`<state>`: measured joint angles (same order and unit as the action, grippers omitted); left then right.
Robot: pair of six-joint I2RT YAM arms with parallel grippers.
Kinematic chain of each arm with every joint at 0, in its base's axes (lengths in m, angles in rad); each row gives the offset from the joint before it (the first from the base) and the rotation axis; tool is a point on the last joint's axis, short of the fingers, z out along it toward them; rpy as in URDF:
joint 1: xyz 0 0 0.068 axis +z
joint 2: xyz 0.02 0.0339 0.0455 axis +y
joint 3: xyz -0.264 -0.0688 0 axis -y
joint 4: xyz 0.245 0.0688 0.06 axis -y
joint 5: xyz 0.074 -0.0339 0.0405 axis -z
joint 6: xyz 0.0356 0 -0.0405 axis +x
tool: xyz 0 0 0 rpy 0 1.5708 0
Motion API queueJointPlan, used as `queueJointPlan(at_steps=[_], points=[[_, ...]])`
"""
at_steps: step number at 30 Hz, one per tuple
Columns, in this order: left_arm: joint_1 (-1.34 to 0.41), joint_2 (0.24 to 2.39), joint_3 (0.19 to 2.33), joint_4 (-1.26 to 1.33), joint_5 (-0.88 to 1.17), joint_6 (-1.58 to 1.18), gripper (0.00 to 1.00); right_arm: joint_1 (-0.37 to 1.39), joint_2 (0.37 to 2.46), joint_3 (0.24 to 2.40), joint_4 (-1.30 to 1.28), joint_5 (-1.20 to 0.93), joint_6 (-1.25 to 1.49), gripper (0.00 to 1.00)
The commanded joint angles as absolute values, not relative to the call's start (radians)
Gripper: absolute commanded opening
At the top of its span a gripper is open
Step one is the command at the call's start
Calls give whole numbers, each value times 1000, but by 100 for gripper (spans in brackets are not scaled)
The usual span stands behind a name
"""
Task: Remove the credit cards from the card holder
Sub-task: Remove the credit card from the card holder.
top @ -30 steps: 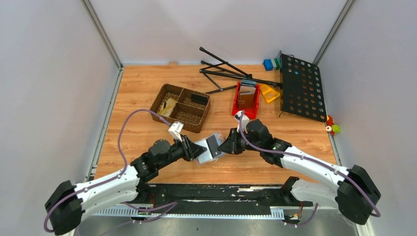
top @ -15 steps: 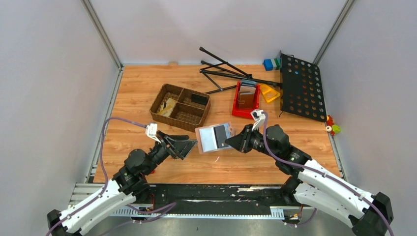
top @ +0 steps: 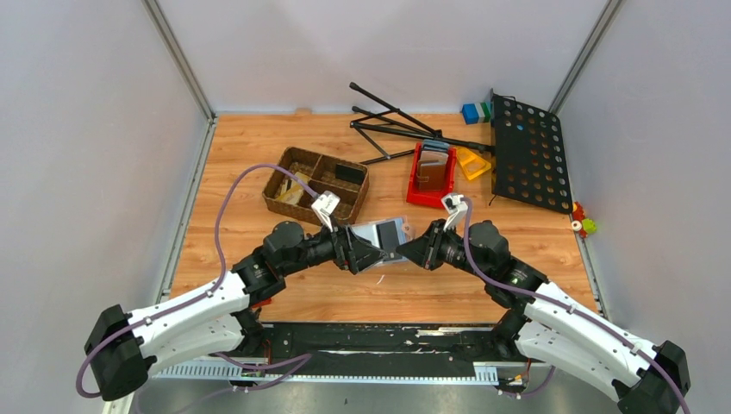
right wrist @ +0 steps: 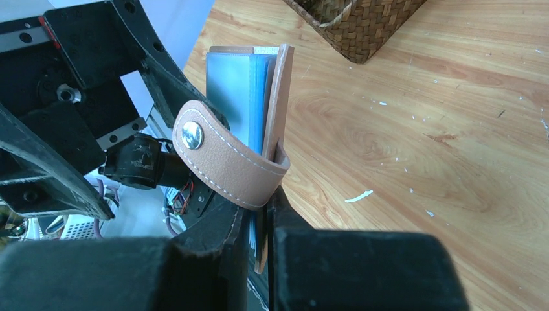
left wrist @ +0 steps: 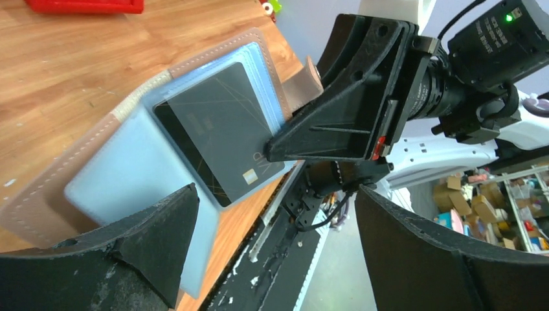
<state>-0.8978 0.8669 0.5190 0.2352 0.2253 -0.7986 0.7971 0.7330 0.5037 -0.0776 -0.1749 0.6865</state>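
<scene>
Taupe-brown leather is what your right claw (right wrist: 259,217) is clamping: its jaws are pinching one edge of the card holder (left wrist: 90,175), just beneath the snap strap (right wrist: 226,162). The holder is hanging open over the tabletop (top: 259,155), between the two arms, with its pale inner face turned toward your left claw (left wrist: 272,217). That claw is standing spread wide and released, gripping nothing. A black credit card (left wrist: 217,139) is lying against the inner face, one corner beside the right claw's finger. Farther back, a wicker basket (top: 316,188) and a red tray (top: 431,177) are sitting.
</scene>
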Motion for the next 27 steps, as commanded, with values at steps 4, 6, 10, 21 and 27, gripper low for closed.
queueJointPlan(at_steps=[4, 6, 10, 21, 27], points=[[-925, 911, 480, 482, 256, -900, 82, 793, 712, 503, -27, -174, 712, 0], [-925, 921, 475, 491, 245, -913, 75, 793, 712, 501, -21, -183, 717, 0], [-925, 933, 475, 485, 226, -921, 68, 793, 713, 496, -9, -203, 732, 0], [-926, 1007, 472, 544, 230, -975, 50, 793, 724, 451, 104, -264, 819, 0], [-926, 974, 468, 427, 158, -987, 45, 793, 710, 455, 86, -253, 825, 0]])
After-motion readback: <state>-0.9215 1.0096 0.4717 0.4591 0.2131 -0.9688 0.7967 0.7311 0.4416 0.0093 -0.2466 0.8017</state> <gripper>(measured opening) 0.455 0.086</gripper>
